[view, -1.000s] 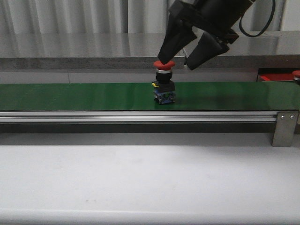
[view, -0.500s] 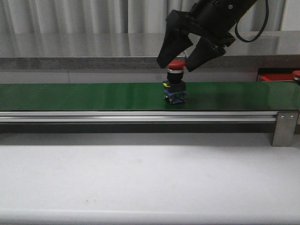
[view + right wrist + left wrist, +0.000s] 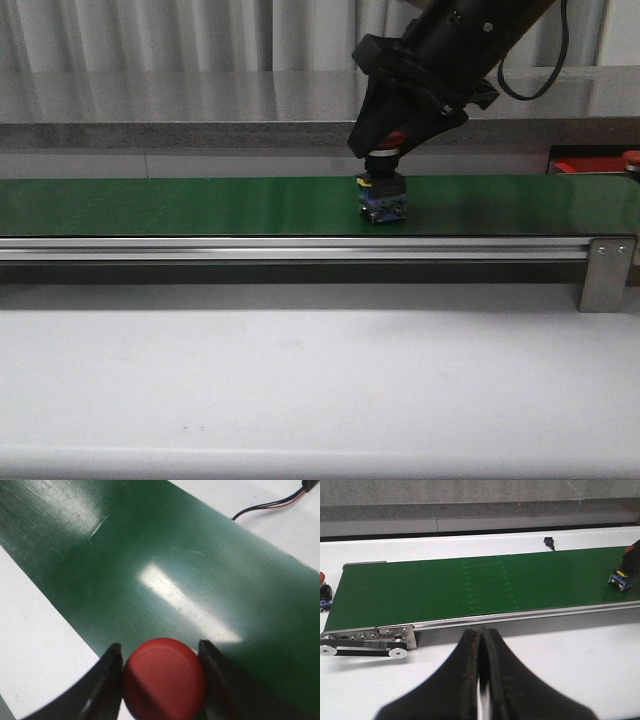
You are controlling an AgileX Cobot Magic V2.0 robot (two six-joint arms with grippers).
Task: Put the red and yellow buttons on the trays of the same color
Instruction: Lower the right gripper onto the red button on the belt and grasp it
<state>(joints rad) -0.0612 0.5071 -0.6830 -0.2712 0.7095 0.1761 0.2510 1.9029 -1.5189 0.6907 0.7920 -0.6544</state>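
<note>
A red button (image 3: 384,193) with a black and blue base stands on the green belt (image 3: 200,205). My right gripper (image 3: 392,140) is shut on its red cap (image 3: 164,677), with one finger (image 3: 107,672) pressed to each side. The same button (image 3: 624,576) shows at the far end of the belt in the left wrist view. The red tray (image 3: 577,165) lies past the belt's right end, with another red button (image 3: 632,157) by it. My left gripper (image 3: 481,633) is shut and empty over the white table. No yellow button or yellow tray is in view.
The belt's metal rail (image 3: 300,248) and end bracket (image 3: 608,272) run along the front. One more red button (image 3: 323,587) sits off the belt's other end. A thin cable (image 3: 270,506) lies on the table beyond the belt.
The button has moved rightward along the belt. My right gripper followed it, came down and closed from open onto the red cap.
</note>
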